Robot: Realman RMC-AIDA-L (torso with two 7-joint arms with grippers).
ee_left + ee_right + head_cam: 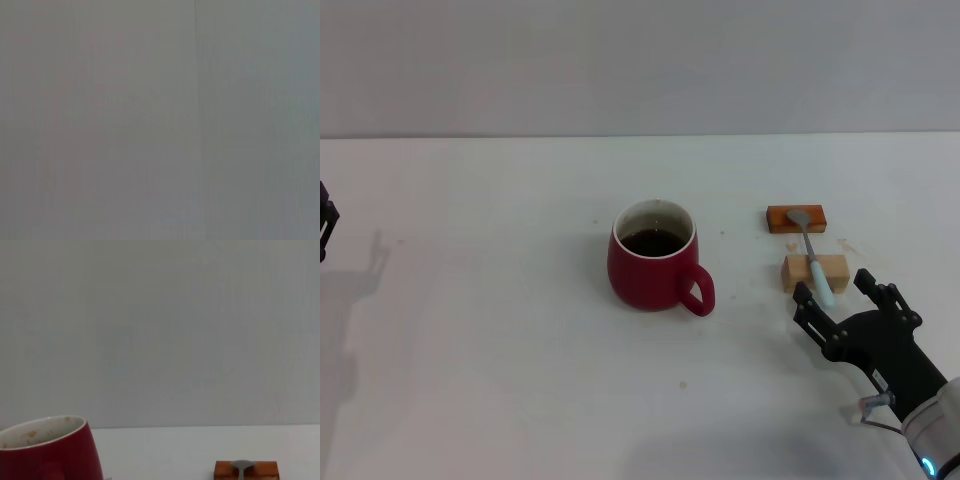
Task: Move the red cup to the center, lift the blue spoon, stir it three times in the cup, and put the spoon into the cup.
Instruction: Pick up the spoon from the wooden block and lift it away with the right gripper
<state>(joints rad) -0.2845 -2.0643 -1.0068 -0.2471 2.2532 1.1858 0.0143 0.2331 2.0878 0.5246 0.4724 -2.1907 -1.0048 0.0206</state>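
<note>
The red cup (pixel 653 258) stands upright near the table's middle, dark liquid inside, handle turned toward the front right. It also shows in the right wrist view as the red cup (pixel 47 450). The blue spoon (pixel 814 262) lies across two blocks to the right of the cup, its metal bowl on the far block and its pale handle pointing forward. My right gripper (pixel 836 292) is open just in front of the spoon, with the handle's tip between its spread black fingers (pixel 804 303). My left gripper (pixel 325 226) sits at the far left edge.
An orange-brown block (pixel 796 217) carries the spoon bowl (pixel 242 466), and a tan wooden block (pixel 814 271) carries the handle. The orange-brown block (pixel 246 470) also shows in the right wrist view. The white table (pixel 500 340) ends at a grey wall. The left wrist view shows only grey.
</note>
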